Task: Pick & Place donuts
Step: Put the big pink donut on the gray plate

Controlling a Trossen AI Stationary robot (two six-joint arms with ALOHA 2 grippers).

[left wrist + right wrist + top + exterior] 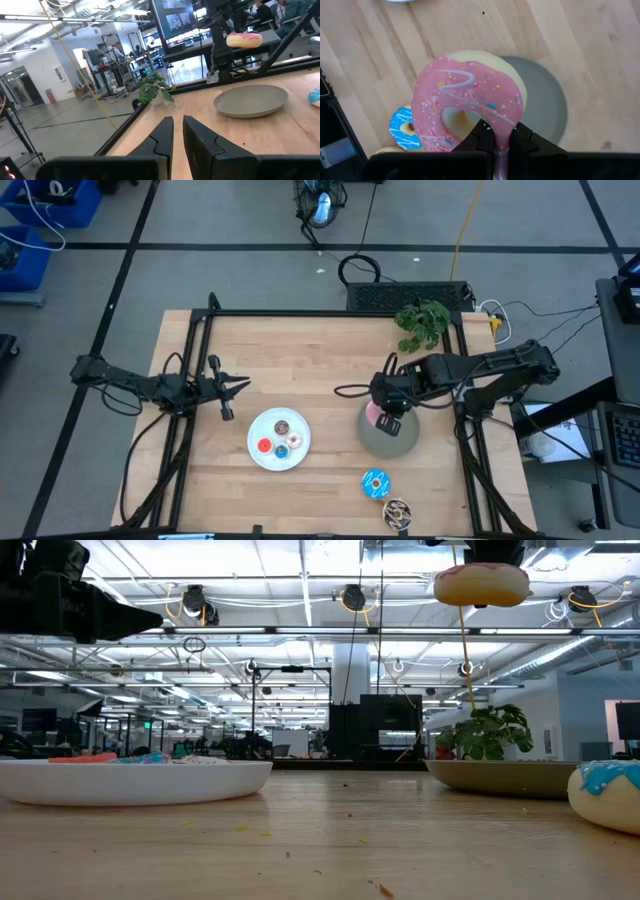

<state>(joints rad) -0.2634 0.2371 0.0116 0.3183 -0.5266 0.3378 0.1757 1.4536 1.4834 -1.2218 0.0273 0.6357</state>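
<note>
My right gripper point(388, 420) is shut on the pink donut point(465, 95) and hangs over the round grey plate point(400, 442). In the low view the pink donut point(481, 585) sits high above the grey plate point(500, 776). The white plate point(252, 442) carries the tiny brown point(283, 426), red point(264, 446), white point(294, 442) and blue point(282, 451) donuts. The blue sprinkled donut point(376, 483) and the speckled brown donut point(398, 513) lie flat on the table near its near edge. My left gripper point(238, 386) waits, slightly open, left of the white plate. My right gripper comes from above, pointing down, and pinches the pink donut's ring wall point(502, 131). One finger point(482, 136) stands at the hole and the other point(521, 137) at the outer rim. The donut is lifted clear and lies roughly level over the grey plate.
A small potted plant point(422, 322) stands at the table's far right corner. A dark frame point(300, 313) runs along the far edge and the sides. Bare wood lies between the two plates and across the far half of the table.
</note>
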